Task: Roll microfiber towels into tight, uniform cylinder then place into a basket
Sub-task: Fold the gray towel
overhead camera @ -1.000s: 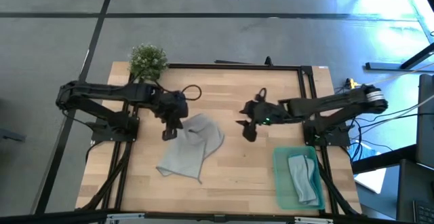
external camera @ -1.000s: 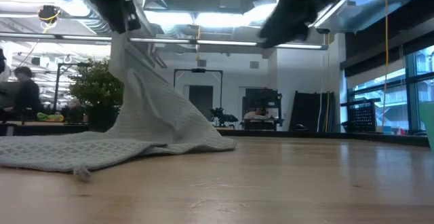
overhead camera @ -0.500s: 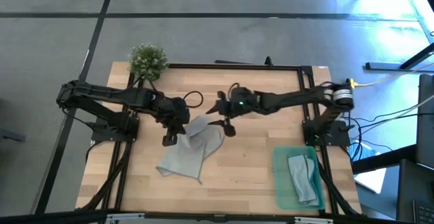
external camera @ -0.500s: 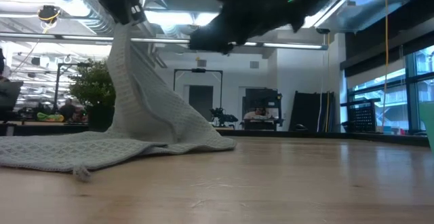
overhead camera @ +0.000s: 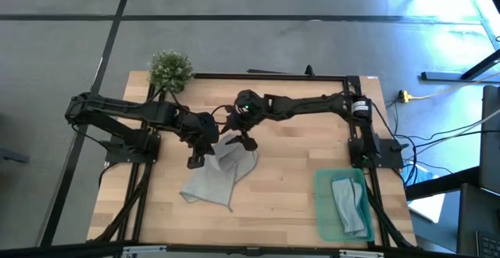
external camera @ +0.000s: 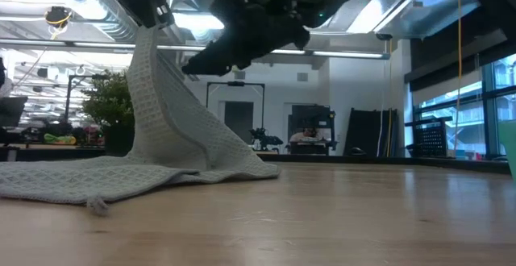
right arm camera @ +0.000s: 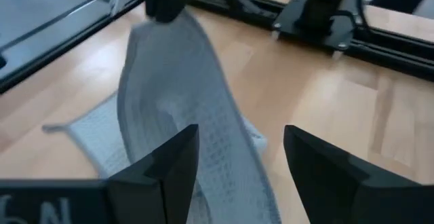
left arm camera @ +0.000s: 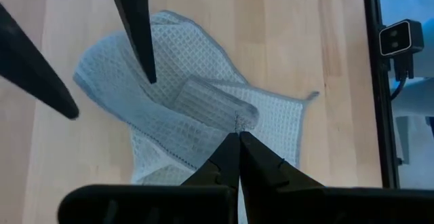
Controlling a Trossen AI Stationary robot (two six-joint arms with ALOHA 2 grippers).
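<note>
A light grey towel (overhead camera: 223,172) lies on the wooden table, with one part drawn up into a peak (external camera: 153,64). My left gripper (overhead camera: 200,153) is shut on that peak. My right gripper (overhead camera: 244,139) is open and reaches in from the table's right. In the right wrist view (right arm camera: 241,163) its fingers stand either side of the hanging cloth, just above it. A pale blue towel (overhead camera: 349,203) lies inside the green basket (overhead camera: 322,211) at the near right. My left gripper pinches a raised bit of the grey towel (left arm camera: 237,123) between its two fingertips, coming from above and pointing down. One layer or several, I cannot tell. The cloth hangs below like a tent, and its spread lower part (external camera: 72,181) rests on the table.
A small green bushy plant (overhead camera: 170,69) stands at the far left corner. A black frame rail (overhead camera: 269,76) runs along the table's far edge. Bare wood (overhead camera: 289,172) lies between the grey towel and the basket.
My right gripper has swept toward the table's left edge, from the middle right of the table to the lifted towel beside my left gripper. The grey towel stays raised in a peak with its lower part on the table.
</note>
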